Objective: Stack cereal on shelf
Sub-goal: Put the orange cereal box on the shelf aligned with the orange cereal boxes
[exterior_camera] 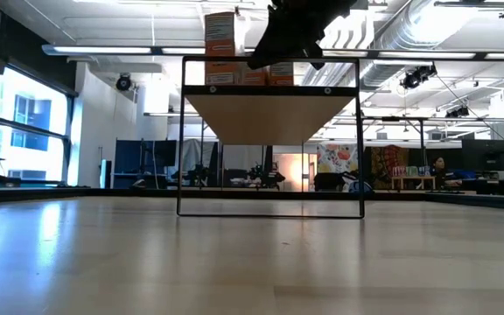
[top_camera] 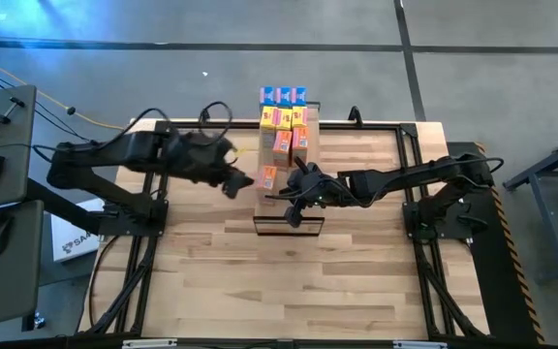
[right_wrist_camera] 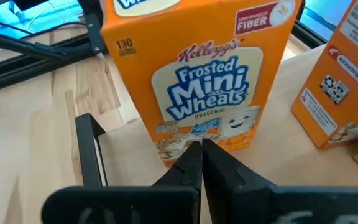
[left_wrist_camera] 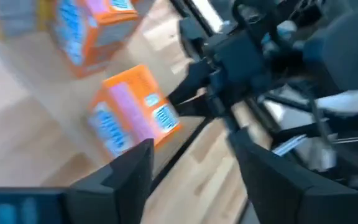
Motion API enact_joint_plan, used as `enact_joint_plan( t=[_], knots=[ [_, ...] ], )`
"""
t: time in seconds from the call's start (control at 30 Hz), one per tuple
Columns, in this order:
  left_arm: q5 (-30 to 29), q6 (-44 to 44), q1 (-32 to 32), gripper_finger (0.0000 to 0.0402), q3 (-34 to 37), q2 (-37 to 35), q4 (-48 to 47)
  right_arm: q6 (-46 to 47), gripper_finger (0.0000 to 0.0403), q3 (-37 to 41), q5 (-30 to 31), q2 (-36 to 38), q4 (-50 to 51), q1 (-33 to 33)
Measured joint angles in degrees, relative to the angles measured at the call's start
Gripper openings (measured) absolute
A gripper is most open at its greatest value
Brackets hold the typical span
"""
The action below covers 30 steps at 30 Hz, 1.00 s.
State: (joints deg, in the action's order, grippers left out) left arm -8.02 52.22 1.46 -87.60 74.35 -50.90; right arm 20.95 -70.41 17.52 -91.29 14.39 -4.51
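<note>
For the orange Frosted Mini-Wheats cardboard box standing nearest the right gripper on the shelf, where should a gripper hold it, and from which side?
Probably grip the upright orange Frosted Mini-Wheats cardboard box across its two narrow side faces, near the upper half, approaching from above: it stands tall on the light wood shelf, another box close beside it.

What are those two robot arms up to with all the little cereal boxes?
They are stacking cereal boxes on a small wooden shelf in the middle of the table. Several boxes already stand at its far end. The right gripper, shut and holding nothing, is right up against an orange Frosted Mini-Wheats box standing on the shelf. The left gripper, open and empty, hovers beside the shelf next to that box.
</note>
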Motion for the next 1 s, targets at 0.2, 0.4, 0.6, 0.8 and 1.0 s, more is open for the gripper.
enact_joint_plan(
  t=[0.2, 0.4, 0.6, 0.8, 1.0],
  knots=[
    [-7.6, -2.6, 6.0, 0.0116, 5.9, -5.7, -2.1, 1.6, 0.0, 0.0, 0.0, 0.0, -0.5, 0.0],
    [-9.6, -5.6, 7.8, 0.0008, 21.5, -11.0, 10.2, 4.4, 0.0, 0.0, 3.5, -0.6, -1.2, 0.6],
    [-8.7, -9.4, 4.5, 0.0017, 34.6, -13.6, 27.3, 6.1, 0.0, 0.1, 3.4, -2.1, -3.5, 2.1],
    [-5.4, -12.2, 0.6, 0.0002, 40.4, -13.3, 36.3, 6.4, 0.0, 0.1, 4.3, -2.9, -4.5, 2.4],
    [-2.8, -15.7, -2.9, 0.0001, 41.6, -13.6, 38.5, 4.9, 0.0, 0.1, 4.5, -2.0, -4.1, 2.9]
  ],
)
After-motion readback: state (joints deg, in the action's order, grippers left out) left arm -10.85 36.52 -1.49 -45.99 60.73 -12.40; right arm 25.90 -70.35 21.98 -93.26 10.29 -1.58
